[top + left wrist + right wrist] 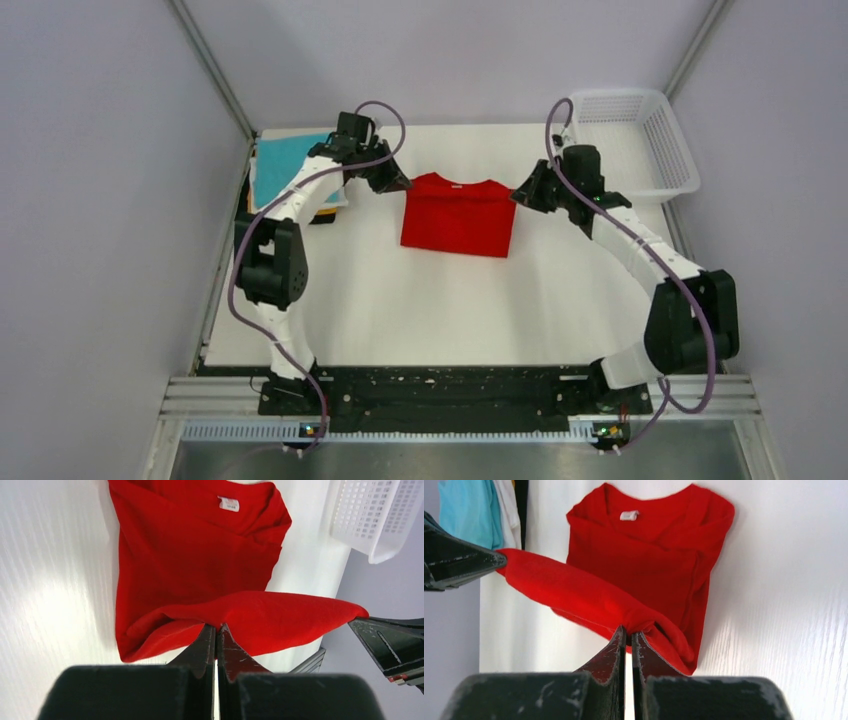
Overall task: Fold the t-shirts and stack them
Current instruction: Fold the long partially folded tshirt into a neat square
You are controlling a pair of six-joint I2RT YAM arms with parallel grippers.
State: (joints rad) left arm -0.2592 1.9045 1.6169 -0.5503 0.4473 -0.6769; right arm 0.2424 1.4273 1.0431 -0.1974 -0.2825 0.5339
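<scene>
Two pinches carry this fold. My left pincer (216, 628) is pressed together on one end of a lifted, doubled band of the red tee (458, 215), and my right pincer (628, 631) is pinching the other end. The band hangs between them above the rest of the shirt, which lies flat on the far middle of the worktop (450, 310) with its sleeves tucked in.

What worries me is how little cloth each pincer has; only a thin bite shows at the tips. If I pull the arms apart, one end could slide out and the fold would collapse on that side. Uneven travel would lay the edge askew to the collar. Dragging could also shift the lower layer, since the white, faintly grained worktop looks slick.

The tee is soft matte knit that sags in a rounded roll, with a small white neck label (229, 503). The teal shirt (285, 165) tops the folded pile at far left. The rigid white mesh basket (640, 140) sits at far right.
</scene>
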